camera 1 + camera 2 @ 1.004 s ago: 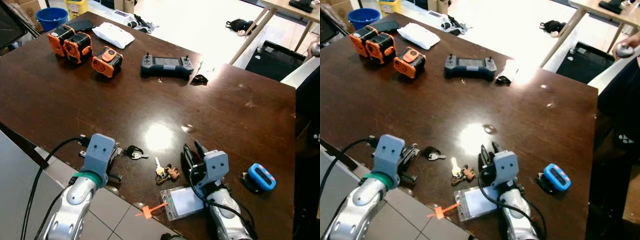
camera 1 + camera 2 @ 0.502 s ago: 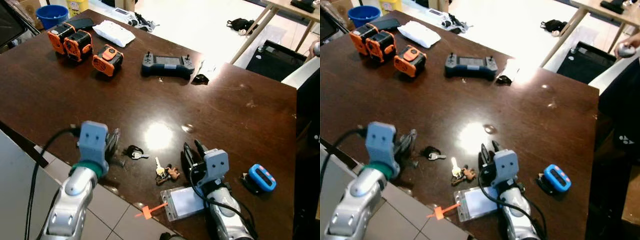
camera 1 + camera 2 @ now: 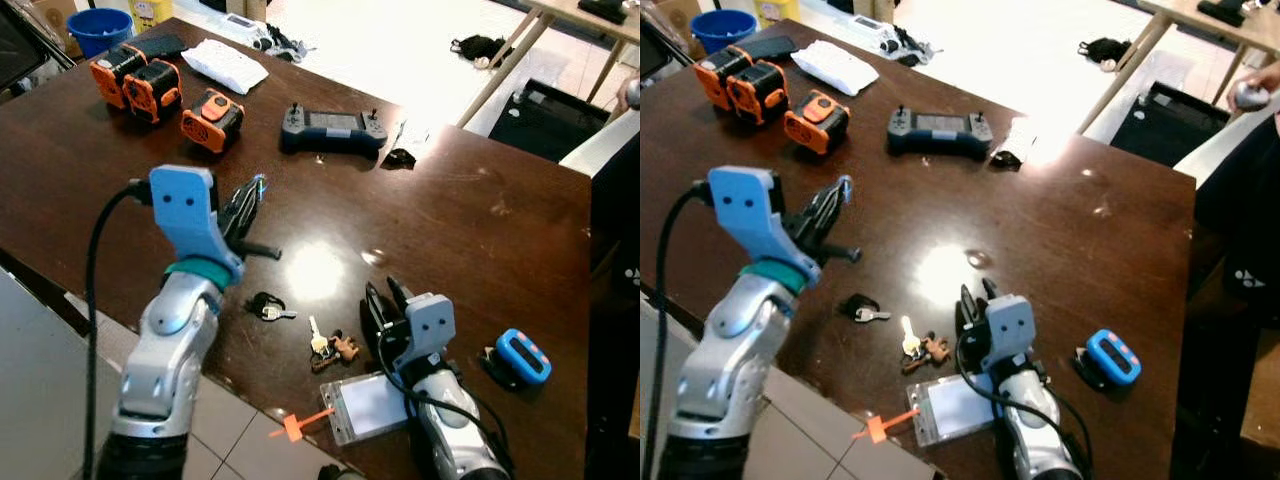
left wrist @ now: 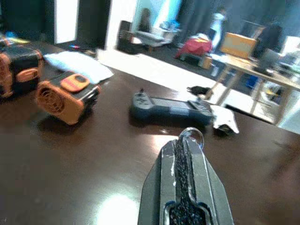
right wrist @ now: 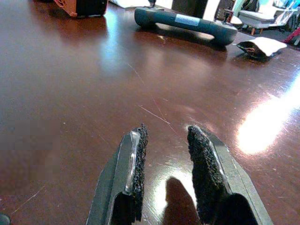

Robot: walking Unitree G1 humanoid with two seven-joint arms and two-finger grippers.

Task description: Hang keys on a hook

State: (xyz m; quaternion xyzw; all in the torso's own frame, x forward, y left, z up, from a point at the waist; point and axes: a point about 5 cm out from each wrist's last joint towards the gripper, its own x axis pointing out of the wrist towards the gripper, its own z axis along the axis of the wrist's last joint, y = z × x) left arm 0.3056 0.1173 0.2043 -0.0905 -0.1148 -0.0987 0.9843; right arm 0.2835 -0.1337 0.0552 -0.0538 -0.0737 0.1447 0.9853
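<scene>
Lifted off the table's near edge, the left gripper now hangs above the wood, fingers pressed together on a thin metal ring that sticks out past their tips. The right gripper rests low by a clear card holder, fingers parted and empty. Two sets of keys lie between the arms: a black-headed key with its blade pointing toward the right gripper, and a pale key, long axis running away from the robot, touching a brown charm. Farther off sit three orange battery packs, one controller and one blue gadget.
</scene>
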